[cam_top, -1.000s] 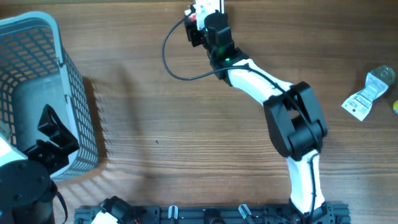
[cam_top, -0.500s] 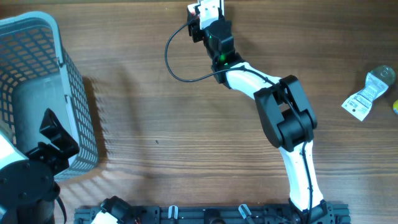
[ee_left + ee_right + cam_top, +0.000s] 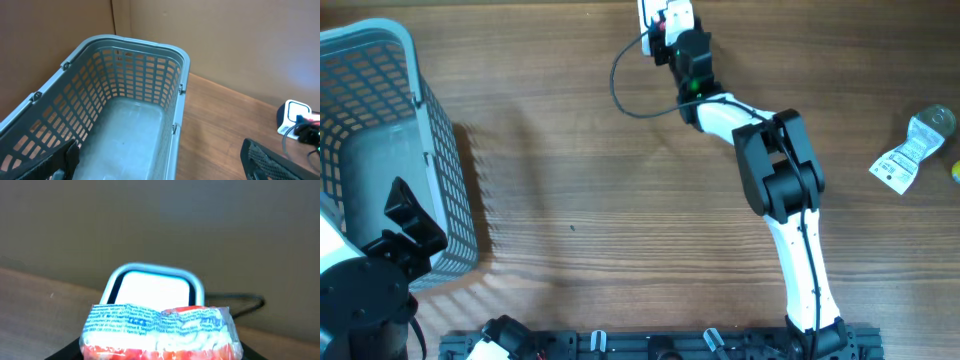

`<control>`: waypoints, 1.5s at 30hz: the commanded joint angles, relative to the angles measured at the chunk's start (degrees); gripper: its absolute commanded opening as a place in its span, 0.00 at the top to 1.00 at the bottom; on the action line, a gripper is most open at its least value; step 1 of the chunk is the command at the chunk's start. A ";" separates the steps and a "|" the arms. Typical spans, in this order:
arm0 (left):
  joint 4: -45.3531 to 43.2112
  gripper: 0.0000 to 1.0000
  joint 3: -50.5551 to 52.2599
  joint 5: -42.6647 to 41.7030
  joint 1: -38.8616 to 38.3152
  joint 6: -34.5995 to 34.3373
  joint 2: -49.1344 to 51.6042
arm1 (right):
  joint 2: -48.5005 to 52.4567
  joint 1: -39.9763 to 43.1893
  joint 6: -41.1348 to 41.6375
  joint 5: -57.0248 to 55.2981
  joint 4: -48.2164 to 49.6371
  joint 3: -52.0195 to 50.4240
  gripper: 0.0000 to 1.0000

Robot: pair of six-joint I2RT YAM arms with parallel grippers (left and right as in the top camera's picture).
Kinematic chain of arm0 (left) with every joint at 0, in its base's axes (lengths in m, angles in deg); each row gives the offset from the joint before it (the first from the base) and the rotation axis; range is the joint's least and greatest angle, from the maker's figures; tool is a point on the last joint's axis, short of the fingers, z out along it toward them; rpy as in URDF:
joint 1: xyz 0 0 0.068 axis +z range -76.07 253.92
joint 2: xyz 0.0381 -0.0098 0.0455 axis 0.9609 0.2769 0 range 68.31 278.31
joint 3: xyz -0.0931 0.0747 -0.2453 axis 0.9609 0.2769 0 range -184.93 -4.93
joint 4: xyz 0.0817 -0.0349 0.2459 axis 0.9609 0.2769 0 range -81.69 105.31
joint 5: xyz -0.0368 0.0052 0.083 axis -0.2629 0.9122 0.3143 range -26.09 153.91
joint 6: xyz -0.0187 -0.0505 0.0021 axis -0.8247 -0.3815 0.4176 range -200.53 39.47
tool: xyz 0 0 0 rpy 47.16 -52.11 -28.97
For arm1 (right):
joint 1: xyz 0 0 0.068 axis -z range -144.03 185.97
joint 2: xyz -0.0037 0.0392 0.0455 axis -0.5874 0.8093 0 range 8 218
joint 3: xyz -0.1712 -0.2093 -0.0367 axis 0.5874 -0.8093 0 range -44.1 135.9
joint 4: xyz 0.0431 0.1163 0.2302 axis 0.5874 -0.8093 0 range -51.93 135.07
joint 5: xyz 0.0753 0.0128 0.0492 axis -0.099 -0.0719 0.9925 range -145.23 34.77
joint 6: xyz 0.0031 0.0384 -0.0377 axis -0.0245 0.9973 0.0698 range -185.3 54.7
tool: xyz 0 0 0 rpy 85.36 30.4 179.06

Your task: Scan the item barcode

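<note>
- right gripper pinches the packet, long axis level across the jaws
- scanner sits just behind packet, lit window facing it
- left gripper spread wide over basket, well apart; right arm does the scan

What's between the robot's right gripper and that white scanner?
A red-and-white packet, right in front of the scanner, seen in the right wrist view.

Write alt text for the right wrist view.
A crinkled red-and-white packet with blue print fills the bottom centre, held up in front of a white scanner whose bright face shows just behind it. A black cable trails right from the scanner over the wooden table; a plain wall fills the background.
</note>
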 commanded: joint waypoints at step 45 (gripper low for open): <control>0.74 0.00 0.26 -0.09 -0.37 -0.55 0.07 | -11.78 -3.82 -2.01 0.57 -19.04 7.04 0.43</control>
